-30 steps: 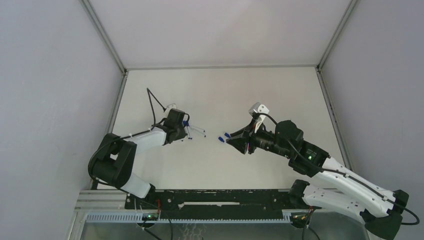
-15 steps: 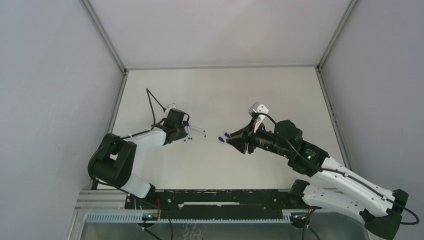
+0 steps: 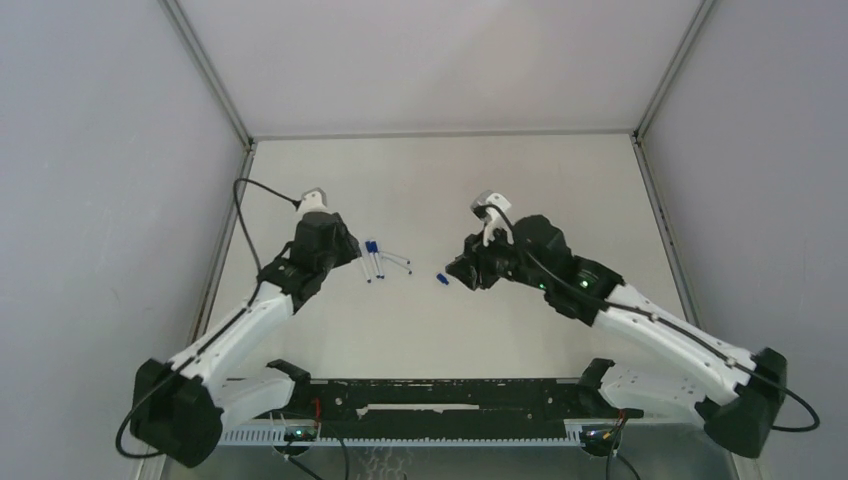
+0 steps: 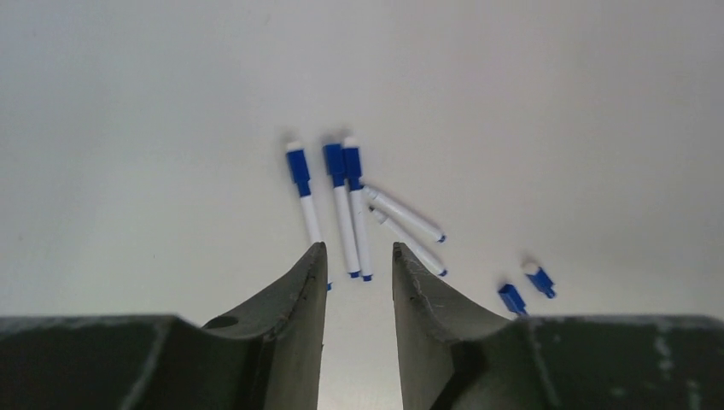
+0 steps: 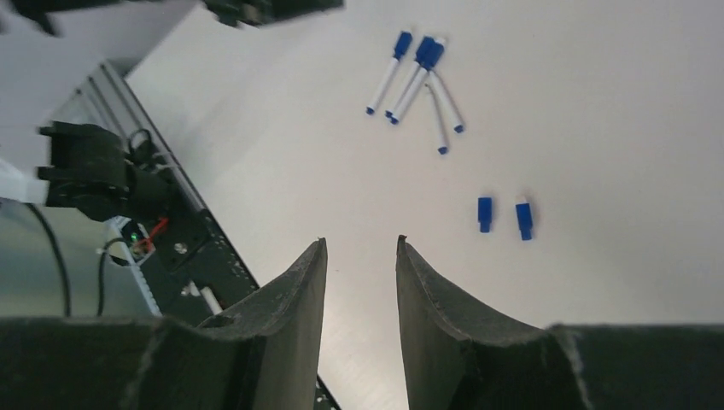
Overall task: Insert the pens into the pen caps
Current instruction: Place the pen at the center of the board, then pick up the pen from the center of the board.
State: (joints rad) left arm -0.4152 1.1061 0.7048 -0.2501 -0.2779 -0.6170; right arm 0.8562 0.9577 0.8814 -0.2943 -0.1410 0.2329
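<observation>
My left arm [image 3: 240,325] stretches long from its base at the near left corner, out over the desk [image 3: 450,180]. The wrist is lifted, so the left claw [image 4: 359,248] looks down and across at the pens. That claw stands part open with a clear gap between its fingers, and there's nothing in it. Just past its tips lie three capped pens [image 4: 341,205] with their blue caps at the far end. Two of them touch, and the third sits a little apart on the left. Two uncapped pens [image 4: 405,214] lie slanted on the right of that group, close together. My right arm [image 3: 650,320] reaches in from the near right corner towards the middle of the desk. The right claw [image 5: 359,241] is raised above the surface, its fingers parted and empty too. Two loose pen caps [image 5: 485,213] lie flat near each other, not touching, on the desk between the pens and this right claw.
</observation>
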